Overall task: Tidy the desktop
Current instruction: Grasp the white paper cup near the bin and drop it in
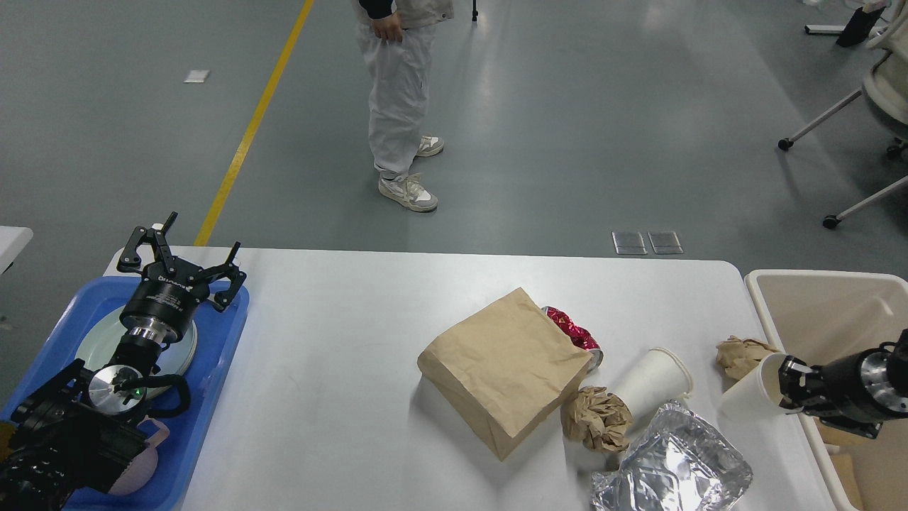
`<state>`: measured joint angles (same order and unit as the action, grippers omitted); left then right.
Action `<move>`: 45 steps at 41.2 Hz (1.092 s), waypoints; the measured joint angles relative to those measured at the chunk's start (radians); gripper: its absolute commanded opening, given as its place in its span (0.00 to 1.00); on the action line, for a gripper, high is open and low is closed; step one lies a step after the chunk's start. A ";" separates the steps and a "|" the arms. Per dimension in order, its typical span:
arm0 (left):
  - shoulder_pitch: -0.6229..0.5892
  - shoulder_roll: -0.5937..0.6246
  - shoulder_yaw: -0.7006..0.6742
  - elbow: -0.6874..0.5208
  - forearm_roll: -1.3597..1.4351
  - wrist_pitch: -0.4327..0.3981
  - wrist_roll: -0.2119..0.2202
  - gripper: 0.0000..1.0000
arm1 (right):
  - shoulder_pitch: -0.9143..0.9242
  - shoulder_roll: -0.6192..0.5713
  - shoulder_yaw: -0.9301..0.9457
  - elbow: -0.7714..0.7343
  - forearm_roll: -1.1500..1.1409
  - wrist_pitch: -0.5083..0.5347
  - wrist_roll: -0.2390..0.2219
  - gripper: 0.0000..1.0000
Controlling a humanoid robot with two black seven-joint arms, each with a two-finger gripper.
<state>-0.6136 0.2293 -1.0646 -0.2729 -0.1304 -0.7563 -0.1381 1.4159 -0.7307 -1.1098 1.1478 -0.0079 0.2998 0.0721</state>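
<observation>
The white desktop (340, 355) carries litter on its right half: a brown paper bag (507, 369), a crushed red can (571, 332), a white paper cup (649, 387) lying on its side, a crumpled brown paper ball (596, 419), a foil container (670, 468) and another crumpled brown paper (738, 353). My right gripper (786, 387) is shut on the rim of a second small white paper cup (745, 397), which is tilted at the table's right edge beside the beige bin (823, 305). My left gripper (191, 245) is open and empty above the blue tray (213, 369).
The blue tray at the left edge holds a pale plate (89, 344) and a pink item (138, 472). A person (397, 99) stands on the floor beyond the table's far edge. Chair legs (837, 121) stand at the far right.
</observation>
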 measured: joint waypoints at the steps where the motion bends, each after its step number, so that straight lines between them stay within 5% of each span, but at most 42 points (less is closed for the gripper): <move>1: 0.000 0.000 0.000 0.000 0.000 0.000 0.000 0.96 | 0.017 -0.014 0.000 0.012 -0.001 0.001 0.000 0.00; 26: 0.000 0.000 0.000 0.000 0.000 0.000 0.000 0.96 | 0.548 -0.352 0.036 0.135 -0.126 0.155 -0.001 0.00; 38: 0.000 0.000 0.000 0.000 0.000 0.000 0.000 0.96 | 0.452 -0.402 0.120 -0.069 -0.124 0.093 -0.006 0.00; 45: 0.000 0.001 0.000 0.000 0.000 -0.001 0.000 0.96 | 0.247 -0.395 0.125 -0.152 -0.116 -0.094 -0.006 0.00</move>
<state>-0.6136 0.2300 -1.0646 -0.2730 -0.1304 -0.7575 -0.1381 1.6629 -1.1253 -0.9847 0.9955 -0.1234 0.2061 0.0658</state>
